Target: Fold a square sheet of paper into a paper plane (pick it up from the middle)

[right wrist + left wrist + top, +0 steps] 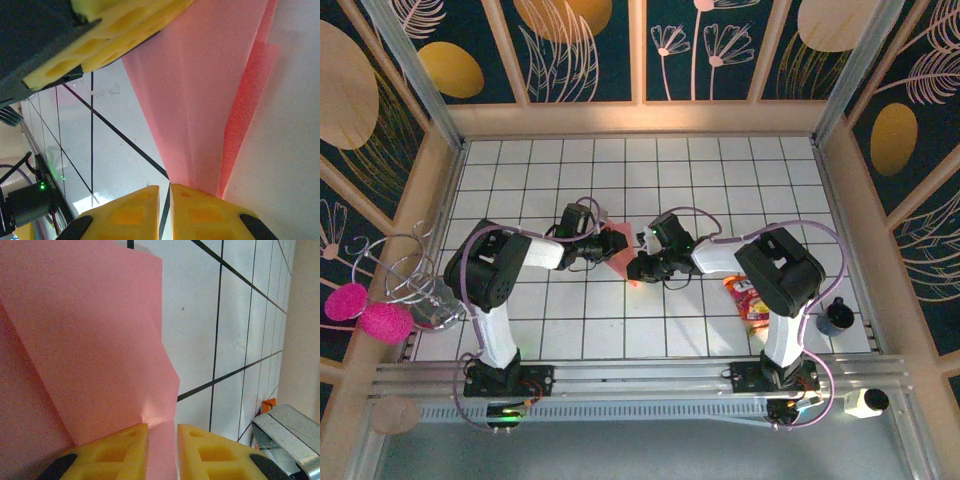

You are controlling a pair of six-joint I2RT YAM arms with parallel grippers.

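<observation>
The salmon-pink sheet of paper (pixel 619 244) is folded into a layered, tapering dart shape and lies mid-table between both grippers. My left gripper (pixel 601 244) is at its left side. In the left wrist view the paper (pixel 90 340) rises in front of the camera, and a strip of it runs between the yellow fingers of the left gripper (pixel 162 429), which is still partly open. In the right wrist view the paper (pixel 210 90) narrows toward my right gripper (pixel 165 189). Those jaws stand nearly together with only tile in the slit, and the paper's narrow end runs under the right finger (pixel 210 210).
A red and yellow snack packet (pixel 748 298) lies on the tiles by the right arm. A dark cup (pixel 835 318) stands at the right edge. A wire stand (pixel 415 275) and pink pompoms (pixel 380 320) sit by the left wall. Dark patterned walls enclose the tiled floor (pixel 720 180).
</observation>
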